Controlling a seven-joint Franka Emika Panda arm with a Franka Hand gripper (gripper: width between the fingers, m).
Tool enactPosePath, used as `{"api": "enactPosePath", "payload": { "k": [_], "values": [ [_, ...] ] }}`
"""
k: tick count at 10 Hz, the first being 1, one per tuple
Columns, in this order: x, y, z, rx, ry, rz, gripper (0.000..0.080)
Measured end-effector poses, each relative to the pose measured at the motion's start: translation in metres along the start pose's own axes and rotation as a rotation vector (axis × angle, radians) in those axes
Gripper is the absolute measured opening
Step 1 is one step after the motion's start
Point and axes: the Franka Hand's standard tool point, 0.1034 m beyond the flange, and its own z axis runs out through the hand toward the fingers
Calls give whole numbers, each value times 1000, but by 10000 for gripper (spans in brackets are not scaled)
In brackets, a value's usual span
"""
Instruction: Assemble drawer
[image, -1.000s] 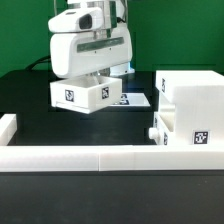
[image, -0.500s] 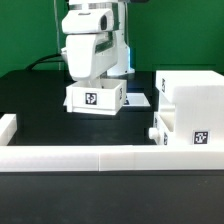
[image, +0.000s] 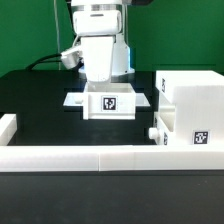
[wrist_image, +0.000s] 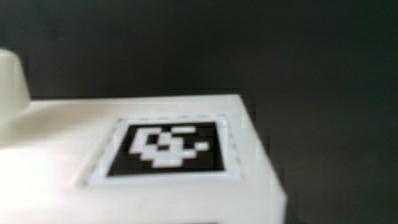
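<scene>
My gripper comes down from above at the middle of the exterior view and is shut on a white open-topped tray. The tray's black-and-white tag faces the camera. I cannot tell whether the tray touches the table. In the wrist view the tray's tagged face fills the lower left of the picture and my fingers are hidden. The large white case stands at the exterior view's right, apart from the held tray. A second tagged white part with a small knob sits at its lower front.
The marker board lies flat behind and under the held tray. Low white wall segments run along the front edge and at the exterior view's left. The table top is black.
The gripper and the tray have moved toward the exterior view's right and turned. The tray's tagged face now points squarely at the camera. The case has not moved.
</scene>
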Motion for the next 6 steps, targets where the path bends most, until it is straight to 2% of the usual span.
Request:
{"api": "enactPosePath", "payload": {
  "k": [2, 4, 5, 6],
  "values": [
    [4, 13, -1, 5, 1, -9, 41],
    [9, 21, -3, 23, -1, -19, 41],
    [7, 17, -2, 44, -2, -17, 41],
    [7, 16, -1, 48, -2, -16, 41]
  ]
}}
